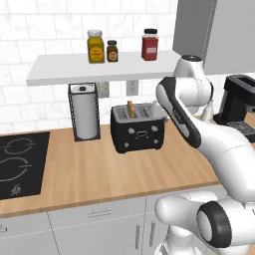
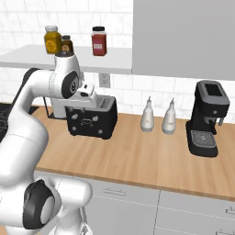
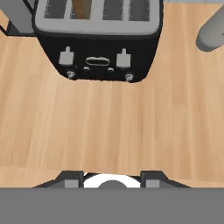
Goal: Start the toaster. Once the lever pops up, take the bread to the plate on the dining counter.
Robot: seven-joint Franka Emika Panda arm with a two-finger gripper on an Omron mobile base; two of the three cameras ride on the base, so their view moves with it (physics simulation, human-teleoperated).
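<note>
Pincer (image 3: 112, 176) hung above bare counter (image 3: 109, 127), empty, jaw state indeterminable. Toaster (image 1: 137, 127) stood at twelve o'clock in hand view, bread (image 1: 131, 108) upright in a left slot. Right base view added coffee machine (image 2: 205, 119) at three o'clock.

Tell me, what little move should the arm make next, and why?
Probably ease the gripper forward and down toward a toaster lever. The bread stands tall in its slot, both front levers look up, and bare counter separates the gripper from the toaster.

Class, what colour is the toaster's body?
Black, with a grey top; the toaster shows best in the hand view.
</note>
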